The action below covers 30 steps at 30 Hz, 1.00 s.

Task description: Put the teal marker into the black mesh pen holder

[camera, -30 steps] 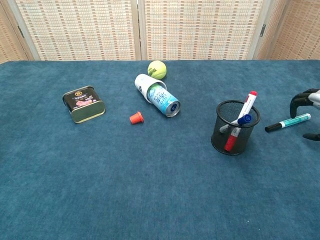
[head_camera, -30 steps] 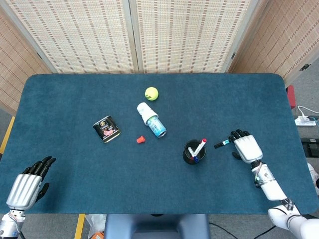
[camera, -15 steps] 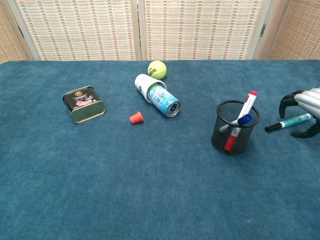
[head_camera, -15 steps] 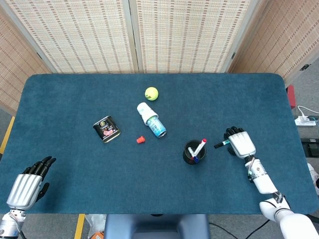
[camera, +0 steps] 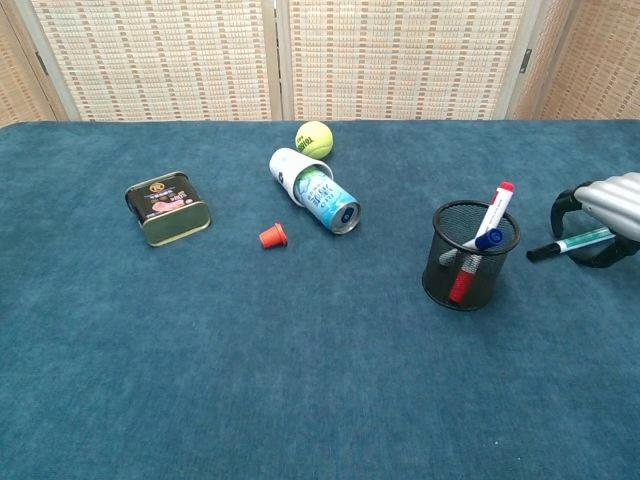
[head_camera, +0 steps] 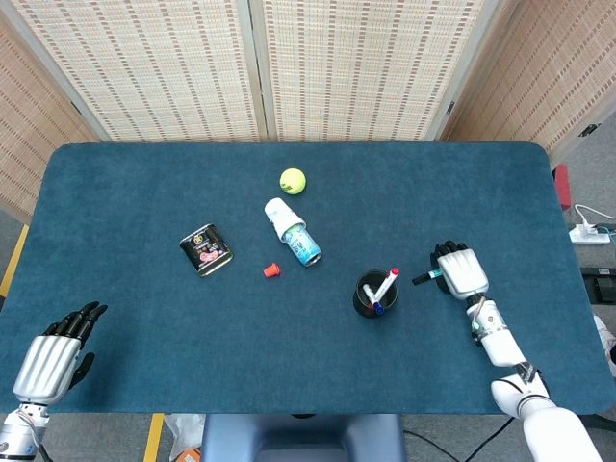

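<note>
The right hand (camera: 606, 207) is curling its fingers over the teal marker (camera: 566, 244), which is lying on the counter (head_camera: 144, 202) just beside the black mesh pen holder (camera: 467, 258); whether it's gripping, I cannot tell. The left hand (head_camera: 50, 359) is resting with fingers apart, holding nothing.

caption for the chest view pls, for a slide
Right hand curls over the teal marker lying beside the black mesh pen holder.

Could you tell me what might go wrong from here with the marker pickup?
The right hand arches over the teal marker lying flat, so closing fingers might roll it away. The black mesh pen holder already has two markers leaning in it and stands free, so a clumsy insertion could tip it.
</note>
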Each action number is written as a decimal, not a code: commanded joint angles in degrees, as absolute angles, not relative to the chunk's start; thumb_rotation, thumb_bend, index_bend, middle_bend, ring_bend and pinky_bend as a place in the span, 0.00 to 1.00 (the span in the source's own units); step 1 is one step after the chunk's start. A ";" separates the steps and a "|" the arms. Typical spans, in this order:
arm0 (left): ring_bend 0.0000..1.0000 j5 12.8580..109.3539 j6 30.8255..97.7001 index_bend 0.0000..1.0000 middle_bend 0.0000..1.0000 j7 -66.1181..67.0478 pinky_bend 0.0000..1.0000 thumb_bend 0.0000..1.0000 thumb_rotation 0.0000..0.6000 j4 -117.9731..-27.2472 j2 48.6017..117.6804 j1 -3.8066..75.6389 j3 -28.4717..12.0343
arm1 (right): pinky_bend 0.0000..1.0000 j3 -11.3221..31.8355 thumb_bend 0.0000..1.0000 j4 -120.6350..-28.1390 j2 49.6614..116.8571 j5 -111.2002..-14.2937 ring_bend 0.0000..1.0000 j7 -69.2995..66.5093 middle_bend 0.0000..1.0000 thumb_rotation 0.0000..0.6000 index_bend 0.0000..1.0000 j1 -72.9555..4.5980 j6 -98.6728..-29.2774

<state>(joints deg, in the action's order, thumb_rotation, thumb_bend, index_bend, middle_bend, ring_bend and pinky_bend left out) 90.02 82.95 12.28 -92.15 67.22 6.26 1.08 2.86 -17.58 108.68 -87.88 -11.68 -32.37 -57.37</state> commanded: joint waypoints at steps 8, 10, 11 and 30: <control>0.20 90.25 83.13 0.14 0.12 12.10 0.39 0.33 1.00 -92.16 67.19 6.24 1.16 | 0.51 2.88 0.22 -15.59 109.97 -87.33 0.38 -10.53 0.42 1.00 0.57 -32.26 -58.23; 0.20 90.28 83.15 0.14 0.12 12.15 0.39 0.33 1.00 -92.17 67.19 6.24 1.16 | 0.56 2.89 0.22 -15.42 110.05 -87.32 0.44 -10.61 0.46 1.00 0.61 -32.18 -58.89; 0.20 90.33 83.18 0.14 0.12 12.12 0.39 0.33 1.00 -92.21 67.19 6.23 1.19 | 0.57 2.92 0.22 -15.32 110.09 -87.28 0.45 -10.64 0.48 1.00 0.62 -32.13 -59.23; 0.20 90.83 83.70 0.14 0.12 11.97 0.39 0.33 1.00 -92.30 67.06 6.13 1.25 | 0.62 4.53 0.23 -26.90 103.67 -86.72 0.50 -15.63 0.51 1.00 0.66 -29.73 -70.70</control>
<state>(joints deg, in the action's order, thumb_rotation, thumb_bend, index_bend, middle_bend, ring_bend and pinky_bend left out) 90.82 83.70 11.97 -92.31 67.06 6.14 1.26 3.84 -23.20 105.98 -86.92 -14.36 -30.38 -68.19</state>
